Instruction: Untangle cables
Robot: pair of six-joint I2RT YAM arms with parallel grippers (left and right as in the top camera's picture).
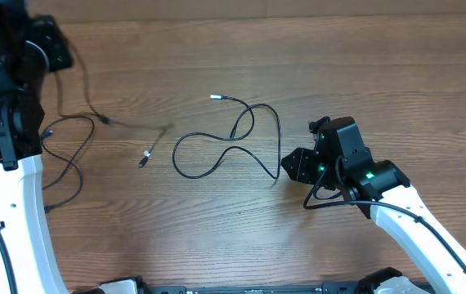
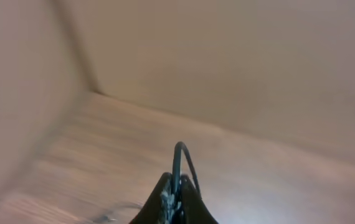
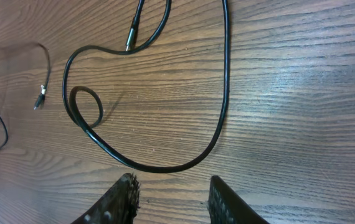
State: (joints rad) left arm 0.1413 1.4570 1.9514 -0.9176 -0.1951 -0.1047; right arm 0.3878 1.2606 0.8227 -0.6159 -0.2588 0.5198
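Right hand [image 3: 172, 183] spread, looped cable [image 3: 228, 74] just ahead. Left hand [image 2: 176, 182] pinching thin cable [image 2: 177, 152]. Risk: closing short grabs bench [image 3: 302, 137], not cord.

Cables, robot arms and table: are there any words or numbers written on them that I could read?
None. No word, number, brand or sign can be read on the cables, the left arm, the right arm or the table.
The green lights on the right arm are only lights, not writing.
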